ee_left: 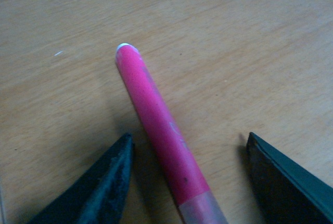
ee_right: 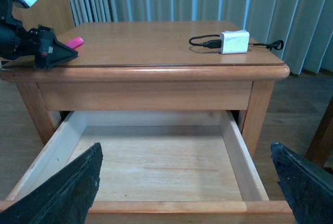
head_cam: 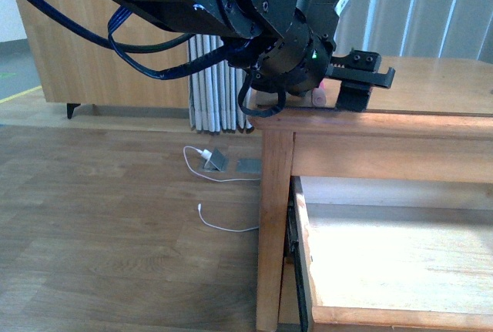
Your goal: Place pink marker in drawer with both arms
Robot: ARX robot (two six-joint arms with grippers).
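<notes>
The pink marker (ee_left: pixel 158 130), a smooth, glossy cylinder with a rounded whitish tip and a frosted pale cap end, is seen lying flat on the honey-coloured, finely grained tabletop (ee_left: pixel 250 37), near one corner. It is straddled by the left gripper (ee_left: pixel 188 140), whose matte black, wedge-shaped fingers (ee_left: pixel 104 182) are spread to either side. A gap is left on both sides, and nothing is gripped.

Below the tabletop, the drawer (ee_right: pixel 237 141) is shown standing well out, its pale wood bottom boxed in by light, straight walls. The right gripper (ee_right: pixel 185 148) is held in front of the drawer, its rough-edged black fingers (ee_right: pixel 67 193) set wide apart with nothing between them.

Well apart from the marker, a small white rectangular charger (ee_right: pixel 234 42) with a thin black cable (ee_right: pixel 200 41) is laid on the tabletop.
</notes>
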